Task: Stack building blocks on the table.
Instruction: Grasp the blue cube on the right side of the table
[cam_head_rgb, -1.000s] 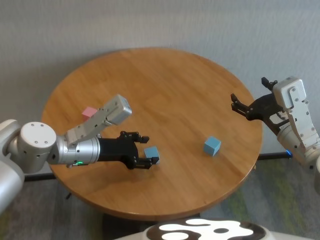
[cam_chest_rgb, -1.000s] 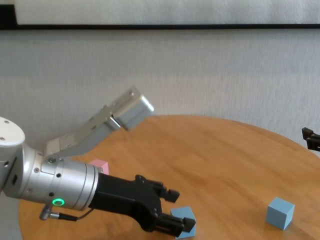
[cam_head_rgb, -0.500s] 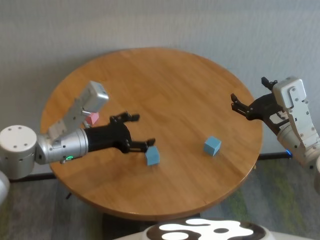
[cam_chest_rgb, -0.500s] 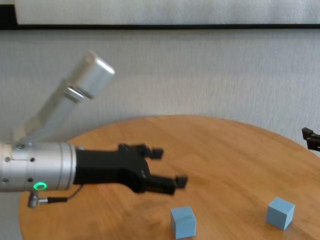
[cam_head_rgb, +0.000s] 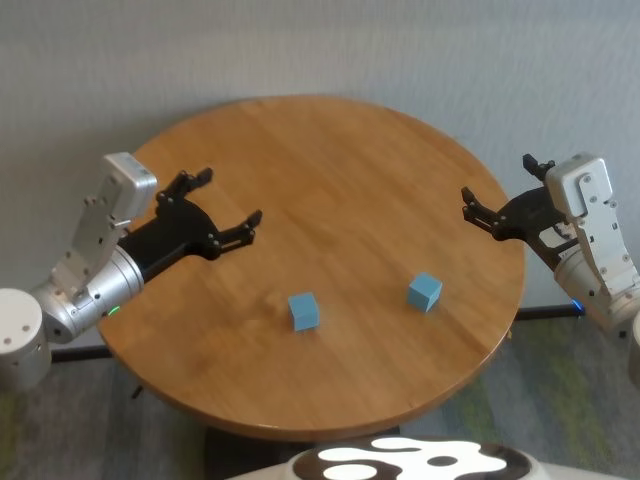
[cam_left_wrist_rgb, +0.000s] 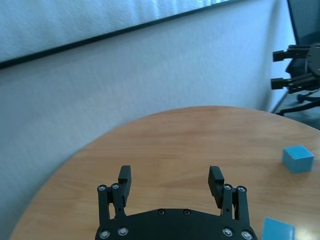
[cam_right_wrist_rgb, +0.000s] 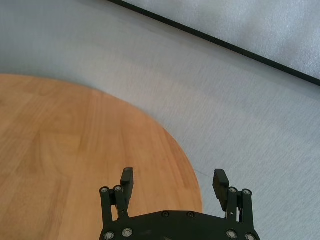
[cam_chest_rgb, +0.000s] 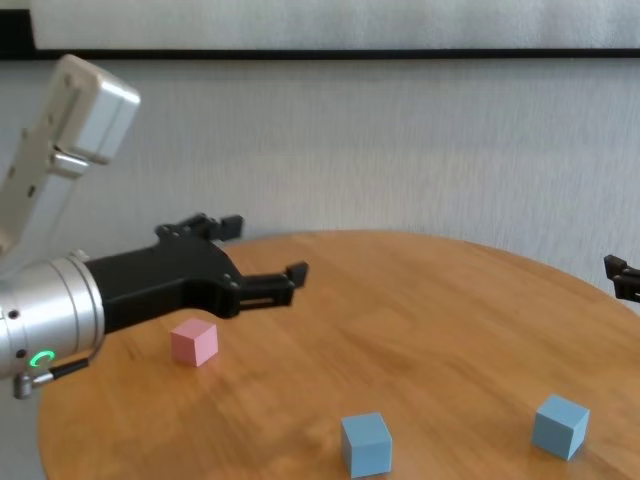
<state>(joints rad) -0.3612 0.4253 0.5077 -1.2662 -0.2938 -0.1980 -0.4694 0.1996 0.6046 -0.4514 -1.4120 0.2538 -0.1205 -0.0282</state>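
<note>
Three small matte cubes sit apart on the round honey-brown wood worktop (cam_head_rgb: 330, 180), none stacked. Landmark: light blue matte cube near the worktop's middle front (cam_head_rgb: 304, 311). Second light blue matte cube (cam_head_rgb: 424, 292) lies well to its right, slightly farther back. Pink matte cube (cam_chest_rgb: 194, 341) lies far to its left and farther back, just under the left arm; hidden in head view. Left claw (cam_head_rgb: 222, 207) hovers above the worktop, left and behind the landmark cube, fingers spread, grasping nothing. Right claw (cam_head_rgb: 496, 196) parked off the worktop's right edge, far right of the landmark, fingers spread, empty.
</note>
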